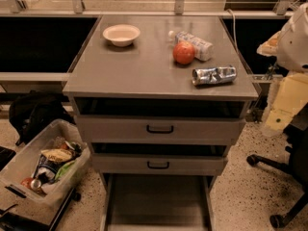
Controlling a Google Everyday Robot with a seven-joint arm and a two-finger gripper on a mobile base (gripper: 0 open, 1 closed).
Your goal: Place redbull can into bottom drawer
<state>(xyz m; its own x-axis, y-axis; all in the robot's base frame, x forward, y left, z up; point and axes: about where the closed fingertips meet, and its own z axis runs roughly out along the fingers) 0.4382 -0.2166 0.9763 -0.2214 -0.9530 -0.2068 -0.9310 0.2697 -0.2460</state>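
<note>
The redbull can (214,75), shiny silver and blue, lies on its side on the grey cabinet top (144,66), near the front right corner. The bottom drawer (156,201) is pulled open below the two upper drawers, and its plain grey floor holds nothing that I can see. My arm (294,42) comes in at the right edge of the view. My gripper (273,121) hangs down beside the cabinet's right side, higher than the top and apart from the can, holding nothing that I can see.
A red apple (184,52) and a clear plastic bottle (195,44) lie just behind the can. A white bowl (121,34) stands at the back left. A plastic bin of snacks (43,167) sits on the floor left; an office chair base (284,186) is at the right.
</note>
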